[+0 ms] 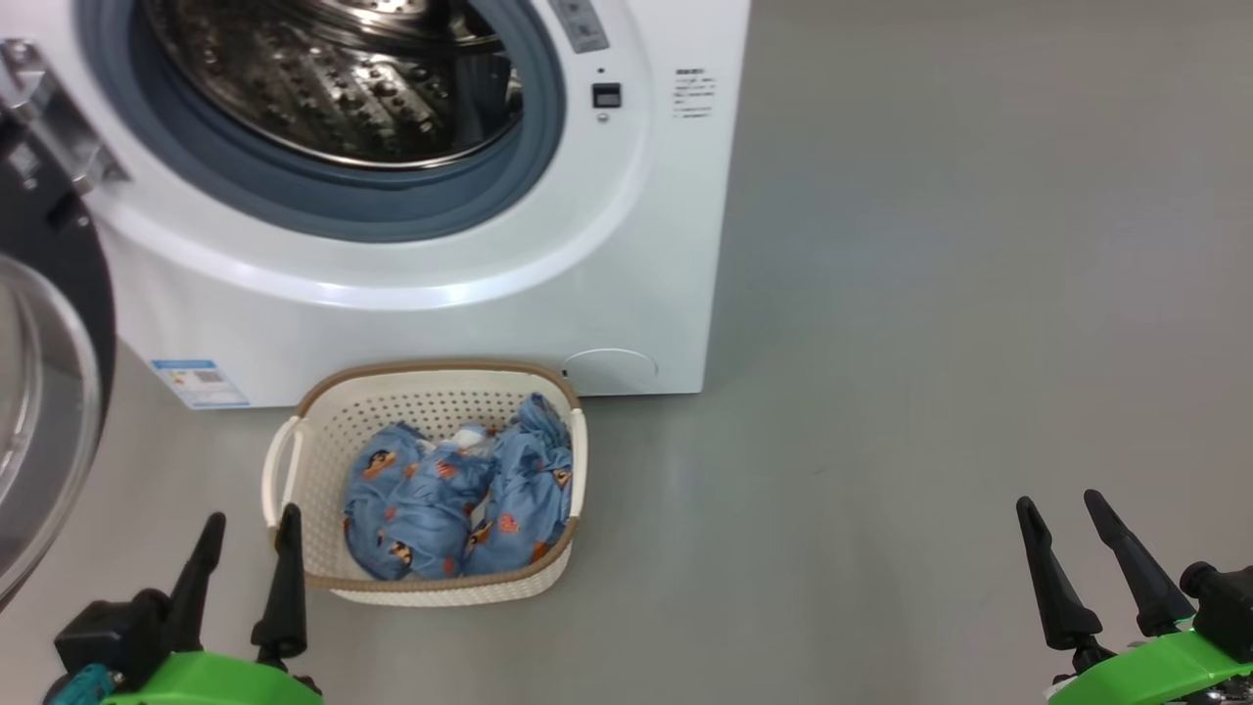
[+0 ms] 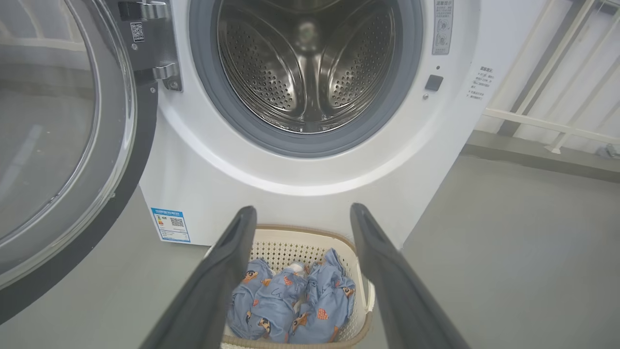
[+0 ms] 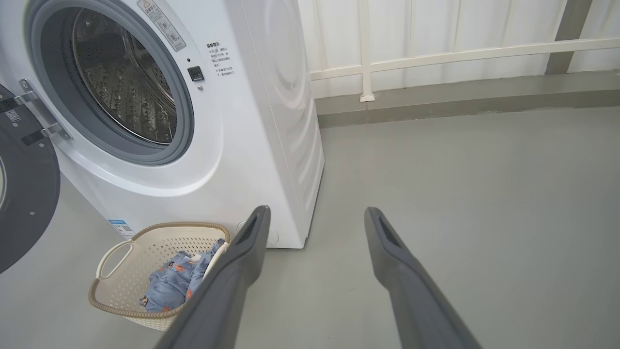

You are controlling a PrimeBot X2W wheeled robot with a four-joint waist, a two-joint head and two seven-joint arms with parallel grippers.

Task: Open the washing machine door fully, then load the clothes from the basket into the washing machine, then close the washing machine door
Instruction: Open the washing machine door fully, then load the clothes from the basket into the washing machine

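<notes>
Door: the washing machine door (image 1: 44, 392) stands swung out on its hinge at the left of the washing machine (image 1: 470, 323). The opening step looks done.
Drum: the perforated steel drum (image 1: 333, 88) shows no fabric inside. Loading is not yet begun.
Clothes, place: the clothes (image 1: 460, 499) lie bunched in the basket (image 1: 323, 460), heaped toward its right side. The basket sits on the grey floor (image 1: 930, 343) just before the machine's foot, below the opening.
Clothes, handling: judged light, soft and limp. Thin printed cloth will drape and trail, and may catch on the basket rim or the rubber gasket (image 1: 392, 201). It is not fragile. The garments look tangled, so one pinch may lift more than one.
Where to take hold: probably a raised fold at the top of the heap, near its middle. Pinch deep enough to gather several layers, and keep off the perforated wall.
Left gripper: the left gripper (image 1: 253, 516) sits low, fingers parted and empty, pointing up beside the basket's left handle (image 1: 277, 470). One finger overlaps the basket's near corner in the head view, and I cannot tell if it touches. Its wrist view looks along the fingers, over the clothes, toward the drum.
Right gripper: the right gripper (image 1: 1059, 499) is well apart from the basket, over bare floor, fingers spread and holding nothing.
Likely arm: the left, being nearer.
</notes>
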